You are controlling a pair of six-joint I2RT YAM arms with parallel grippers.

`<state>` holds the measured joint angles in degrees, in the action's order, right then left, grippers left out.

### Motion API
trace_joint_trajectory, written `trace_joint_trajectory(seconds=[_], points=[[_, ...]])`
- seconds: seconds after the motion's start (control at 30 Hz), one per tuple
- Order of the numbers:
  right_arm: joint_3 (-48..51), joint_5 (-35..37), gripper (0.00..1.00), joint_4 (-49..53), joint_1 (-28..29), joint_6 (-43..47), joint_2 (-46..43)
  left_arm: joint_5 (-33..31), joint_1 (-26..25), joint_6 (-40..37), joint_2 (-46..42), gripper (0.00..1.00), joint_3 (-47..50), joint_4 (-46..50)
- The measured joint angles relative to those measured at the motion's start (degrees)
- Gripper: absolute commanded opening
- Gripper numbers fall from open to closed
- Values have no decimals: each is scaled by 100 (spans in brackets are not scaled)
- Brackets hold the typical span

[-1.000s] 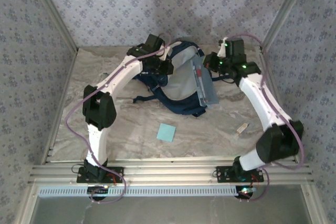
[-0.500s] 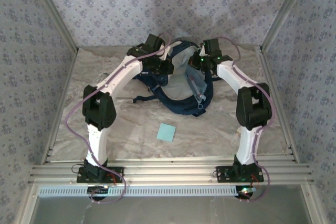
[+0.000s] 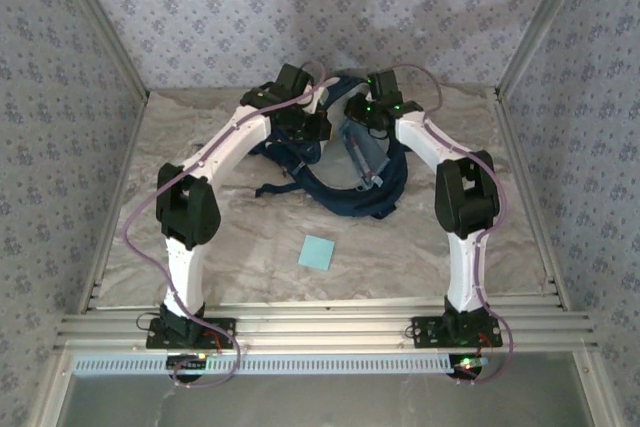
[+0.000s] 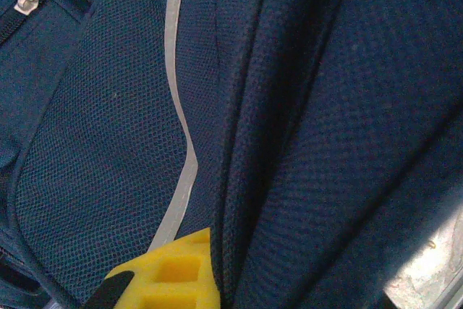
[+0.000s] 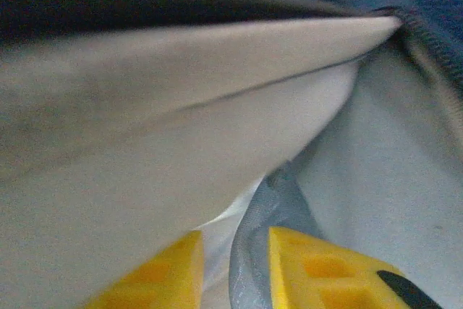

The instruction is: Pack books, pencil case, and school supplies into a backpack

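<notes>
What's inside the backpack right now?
The pencil case lies slanted in the backpack's pale-lined opening, most of it visible. Anything beneath it or deeper inside is covered by the pouch itself and the navy fabric folds.

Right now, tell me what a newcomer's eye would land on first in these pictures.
The navy backpack at the table's far middle, both white arms arched over its open mouth. A translucent pencil case sticks out of that mouth at the right claw, whose yellow fingers stand apart. A small light-blue pad lies alone on the table nearer the bases.
</notes>
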<state>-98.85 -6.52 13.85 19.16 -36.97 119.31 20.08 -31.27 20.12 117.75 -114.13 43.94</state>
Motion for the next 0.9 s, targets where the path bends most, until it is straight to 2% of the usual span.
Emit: trace_joint_trajectory(seconds=[0.1,0.23,0.4,0.6,0.9], points=[[258,195,54,-15,-114,85,-184,-4,-2,13,0,0,-50,35],[684,422,57,61,-229,319,-763,-11,-9,15,0,0,-136,125],[1333,577,58,216,-258,643,-1919,-13,-76,13,0,0,-267,264],[2568,533,57,435,-258,645,-3185,-11,-179,11,52,0,-452,452],[3657,422,57,811,-125,332,-3351,-59,-295,-7,208,0,-616,560]])
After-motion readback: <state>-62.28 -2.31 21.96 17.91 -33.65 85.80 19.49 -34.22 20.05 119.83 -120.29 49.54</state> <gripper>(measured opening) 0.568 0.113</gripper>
